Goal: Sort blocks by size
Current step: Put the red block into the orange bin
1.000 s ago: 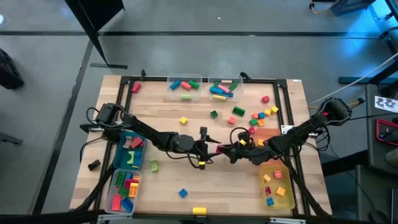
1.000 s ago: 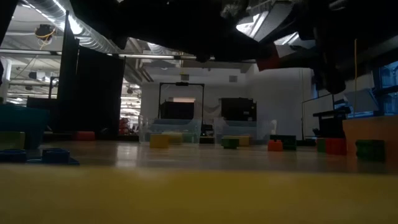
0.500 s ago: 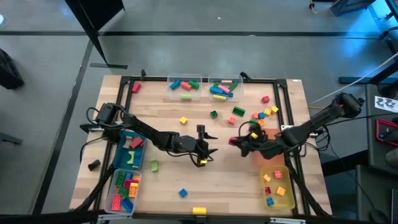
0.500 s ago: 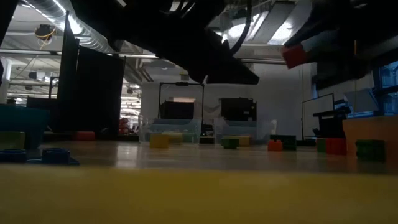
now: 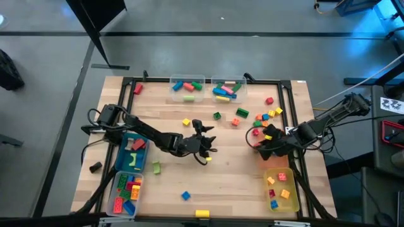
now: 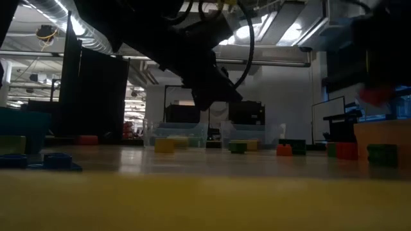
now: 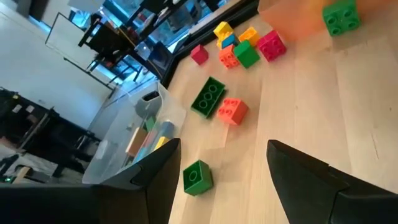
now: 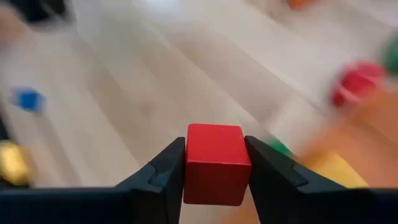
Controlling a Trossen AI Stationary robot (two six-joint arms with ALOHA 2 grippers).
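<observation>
Loose blocks lie over the wooden table; a cluster sits at the far right. My right gripper hangs above the table's right part, by the orange bin, shut on a small red cube. That cube shows as a red blur in the low view. My left gripper stands open over the table's middle with nothing between its fingers. A tiny yellow mark shows on the gripper itself. My right gripper pinches the red cube by two opposite side faces between its two fingers. The fingers slant downward, coming from the table's right side. The cube is lifted clear of the table and sits square between the fingers.
Two clear bins with long blocks stand at the far edge. Two blue bins sit at the near left and a yellow bin at the near right. A green block lies ahead of my left gripper.
My right gripper has drawn away from my left gripper at the table's middle. It has gone toward the right edge, carrying the red cube and tipping downward. My left gripper has stayed about where it was and turned its fingers toward the far edge.
</observation>
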